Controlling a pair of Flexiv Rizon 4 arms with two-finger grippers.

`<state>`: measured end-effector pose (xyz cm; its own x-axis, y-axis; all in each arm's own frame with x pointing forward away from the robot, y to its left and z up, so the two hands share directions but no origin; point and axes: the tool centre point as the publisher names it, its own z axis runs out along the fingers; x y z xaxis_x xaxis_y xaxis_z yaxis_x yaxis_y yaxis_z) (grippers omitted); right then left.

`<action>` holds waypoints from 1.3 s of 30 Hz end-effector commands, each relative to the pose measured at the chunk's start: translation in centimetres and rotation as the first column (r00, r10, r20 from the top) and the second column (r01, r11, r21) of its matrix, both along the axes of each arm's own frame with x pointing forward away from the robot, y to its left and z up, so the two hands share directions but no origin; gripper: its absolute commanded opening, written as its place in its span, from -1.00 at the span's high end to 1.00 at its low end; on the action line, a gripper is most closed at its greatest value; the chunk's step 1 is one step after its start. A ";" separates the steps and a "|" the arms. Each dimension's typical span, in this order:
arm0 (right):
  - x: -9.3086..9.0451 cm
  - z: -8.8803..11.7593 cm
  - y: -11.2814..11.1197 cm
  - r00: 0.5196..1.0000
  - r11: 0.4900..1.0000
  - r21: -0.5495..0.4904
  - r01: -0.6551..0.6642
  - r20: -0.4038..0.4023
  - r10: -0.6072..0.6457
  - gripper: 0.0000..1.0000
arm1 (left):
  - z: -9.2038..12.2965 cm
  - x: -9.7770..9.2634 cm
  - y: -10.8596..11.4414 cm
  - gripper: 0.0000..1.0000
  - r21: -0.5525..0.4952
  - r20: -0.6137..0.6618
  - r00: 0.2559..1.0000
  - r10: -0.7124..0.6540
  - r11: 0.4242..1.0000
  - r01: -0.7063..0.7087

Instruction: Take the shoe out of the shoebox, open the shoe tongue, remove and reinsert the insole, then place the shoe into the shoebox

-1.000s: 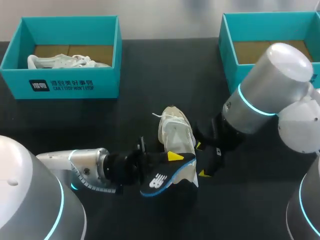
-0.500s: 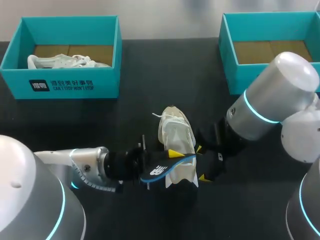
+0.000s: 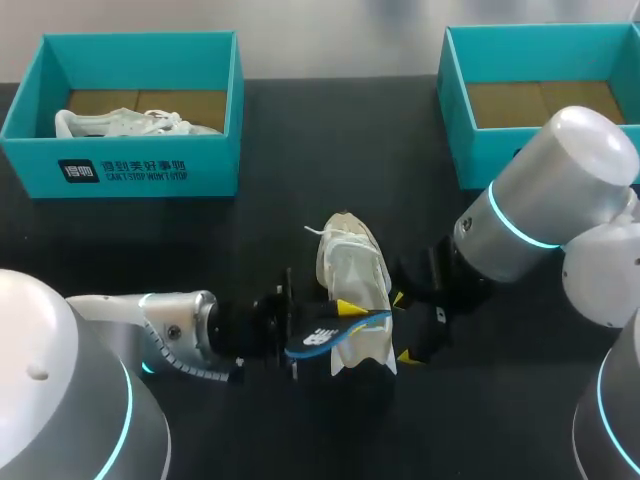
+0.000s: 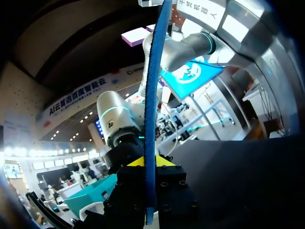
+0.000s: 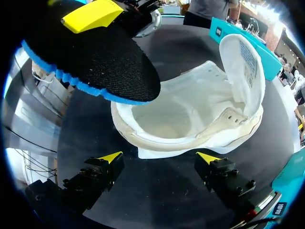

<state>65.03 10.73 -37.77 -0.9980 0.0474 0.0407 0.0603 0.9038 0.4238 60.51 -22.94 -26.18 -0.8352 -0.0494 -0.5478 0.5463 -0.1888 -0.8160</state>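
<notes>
Head view: shoe lengthwise near-to-far, toe farthest

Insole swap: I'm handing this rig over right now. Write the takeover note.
Left tool: shut on the insole, held over the shoe's heel end.
Right tool: open, just short of the heel, not touching.
Shoe: on the table, tongue folded open.
Done: shoe out, tongue open, insole out.
Left: reinsert the insole, place the shoe in the shoebox.
</notes>
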 end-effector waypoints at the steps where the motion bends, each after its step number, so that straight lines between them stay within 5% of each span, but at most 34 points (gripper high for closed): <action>1: -0.1 0.0 0.1 1.000 1.000 -0.001 0.001 0.001 -0.001 -1.00 | -0.2 0.3 -0.5 1.00 0.014 0.019 1.000 0.004 1.000 -0.004; 39: 1.6 1.1 -0.2 0.999 0.999 0.017 0.029 0.020 -0.029 -1.00 | -2.3 2.1 -0.2 1.00 0.055 0.038 0.999 -0.009 0.998 0.007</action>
<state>66.71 10.44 -36.85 -0.9969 0.0755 0.0242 0.0784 0.8928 0.4435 62.57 -23.15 -28.55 -0.8129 -0.0127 -0.5823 0.5772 -0.1517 -0.8024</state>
